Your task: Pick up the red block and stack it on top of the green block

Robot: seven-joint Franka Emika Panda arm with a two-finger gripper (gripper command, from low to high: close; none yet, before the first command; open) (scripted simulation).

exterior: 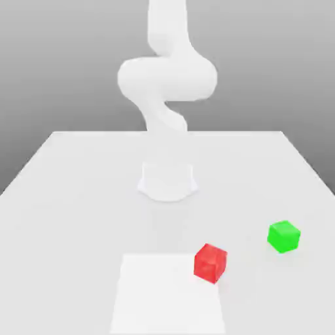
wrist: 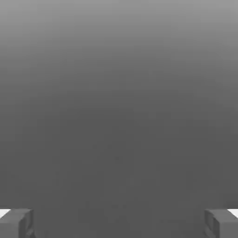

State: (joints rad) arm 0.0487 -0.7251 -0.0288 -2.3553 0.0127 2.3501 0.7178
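Nearest in the exterior view: red block (exterior: 211, 263) on the table (exterior: 65, 190), at the corner of a paler square patch (exterior: 167, 294). Just beyond, towards the exterior view's right, the green block (exterior: 284, 236), near but apart. Farther back, the arm's base (exterior: 167, 181), arm (exterior: 167, 75) rising out of frame.

Gripper (wrist: 119, 223): fingertips (wrist: 16, 223) wide apart, nothing between them. It appears aimed at blank grey background; its height is hard to judge.

Step in hand, by my reading: the approach. Centre over the red block, square the fingers to its faces, then descend.
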